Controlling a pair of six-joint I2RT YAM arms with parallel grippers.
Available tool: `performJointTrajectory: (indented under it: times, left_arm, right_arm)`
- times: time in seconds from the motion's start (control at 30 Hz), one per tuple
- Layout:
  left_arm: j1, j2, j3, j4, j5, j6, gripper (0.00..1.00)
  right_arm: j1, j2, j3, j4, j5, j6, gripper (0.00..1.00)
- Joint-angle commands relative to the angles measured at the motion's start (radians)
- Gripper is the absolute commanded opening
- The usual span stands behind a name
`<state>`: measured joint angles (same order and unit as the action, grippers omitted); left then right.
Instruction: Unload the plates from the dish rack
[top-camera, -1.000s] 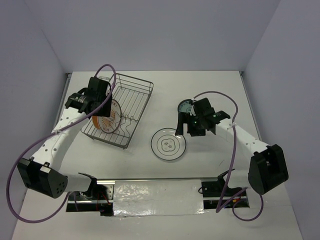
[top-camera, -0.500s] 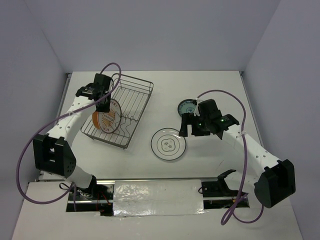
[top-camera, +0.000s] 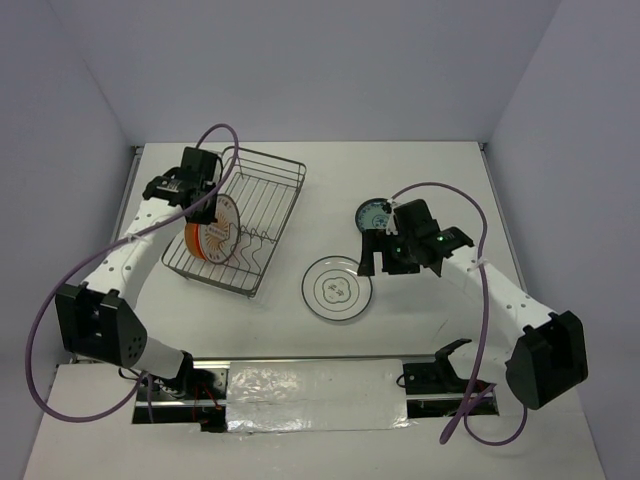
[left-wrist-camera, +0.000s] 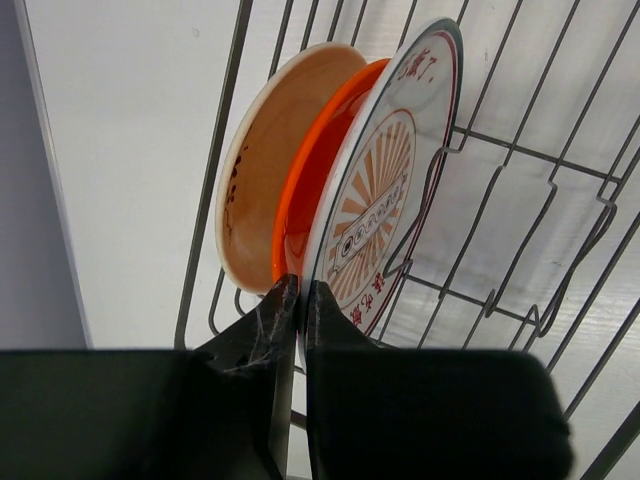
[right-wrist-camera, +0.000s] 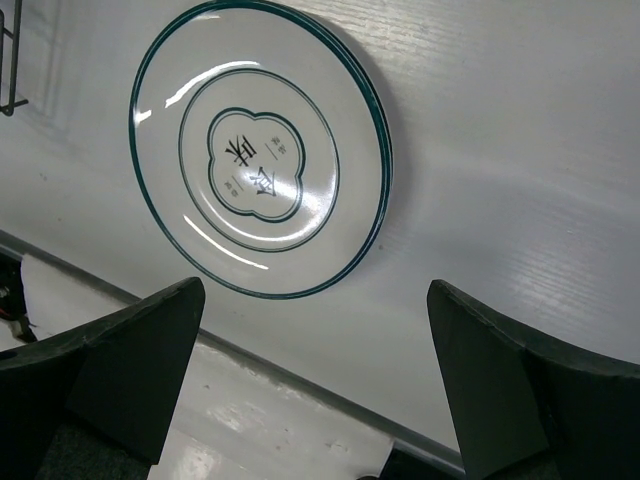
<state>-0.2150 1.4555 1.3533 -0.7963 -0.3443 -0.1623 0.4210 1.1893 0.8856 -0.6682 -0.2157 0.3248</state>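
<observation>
Where the left gripper (left-wrist-camera: 302, 290) reaches into the dish rack (left-wrist-camera: 212, 170), its two fingers are pressed together on the rim of the sunburst plate (left-wrist-camera: 385, 200), with only the thin edge of that plate between them; the plate stands on edge and extends straight ahead from the fingertips, an orange plate to one side of them and the rayed face to the other; touching or just beside the orange plate stands the cream plate (left-wrist-camera: 265, 170), also on edge, a brown blotch on its inner face; the rack's wavy floor wires lie beyond the plates.

Seen from the top, the left gripper (top-camera: 205, 205) sits over the rack's (top-camera: 275, 158) left part with the sunburst plate (top-camera: 215, 235) directly under it.

The right gripper (right-wrist-camera: 312, 300) has its fingers spread wide and grips nothing; the line-drawing plate (right-wrist-camera: 255, 150) lies flat on the table (top-camera: 420, 160) below and ahead of the fingertips, apart from them; from the top, the teal plate (top-camera: 374, 213) lies just beside this gripper (top-camera: 385, 255), on its far side.
</observation>
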Motion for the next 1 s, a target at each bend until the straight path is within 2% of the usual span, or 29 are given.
performJointTrajectory:
  times: [0.0,0.07,0.3,0.4,0.43,0.47,0.53,0.63,0.67,0.77,0.87,0.97]
  left_arm:
    - [0.000,-0.049,0.073,0.000,-0.030,-0.009,0.06]
    - [0.000,-0.050,0.110,-0.023,-0.036,-0.013,0.00]
    - [0.000,-0.079,0.325,-0.127,0.024,-0.039,0.00]
    - [0.000,-0.098,0.426,-0.135,0.167,-0.095,0.00]
    - [0.000,-0.104,0.444,-0.124,0.288,-0.132,0.00]
    - [0.000,-0.122,0.445,-0.110,0.348,-0.152,0.00]
    - [0.000,-0.144,0.414,-0.037,0.529,-0.215,0.00]
    - [0.000,-0.196,0.319,0.111,0.697,-0.308,0.00]
    - [0.000,-0.208,0.291,0.150,0.796,-0.333,0.00]
    - [0.000,-0.248,0.189,0.285,0.936,-0.417,0.00]
    - [0.000,-0.264,0.106,0.373,1.005,-0.474,0.00]
    - [0.000,-0.277,0.046,0.437,1.082,-0.503,0.01]
  right_arm:
    - [-0.004,0.010,0.053,0.016,-0.016,0.006,1.00]
    - [-0.002,0.016,0.067,0.015,-0.020,0.010,1.00]
    - [-0.004,0.023,0.162,0.010,-0.088,0.049,1.00]
    - [-0.002,-0.006,0.194,0.106,-0.235,0.065,1.00]
    - [-0.002,-0.035,0.197,0.152,-0.307,0.088,1.00]
    - [-0.002,-0.048,0.202,0.239,-0.329,0.101,1.00]
    - [-0.002,-0.063,0.226,0.315,-0.335,0.129,1.00]
    - [-0.002,-0.036,0.300,0.332,-0.326,0.129,1.00]
    - [-0.004,-0.013,0.317,0.340,-0.326,0.131,1.00]
    - [-0.004,0.016,0.363,0.392,-0.343,0.151,1.00]
    - [-0.004,0.026,0.366,0.466,-0.355,0.190,0.98]
    - [-0.005,0.046,0.354,0.513,-0.346,0.226,0.85]
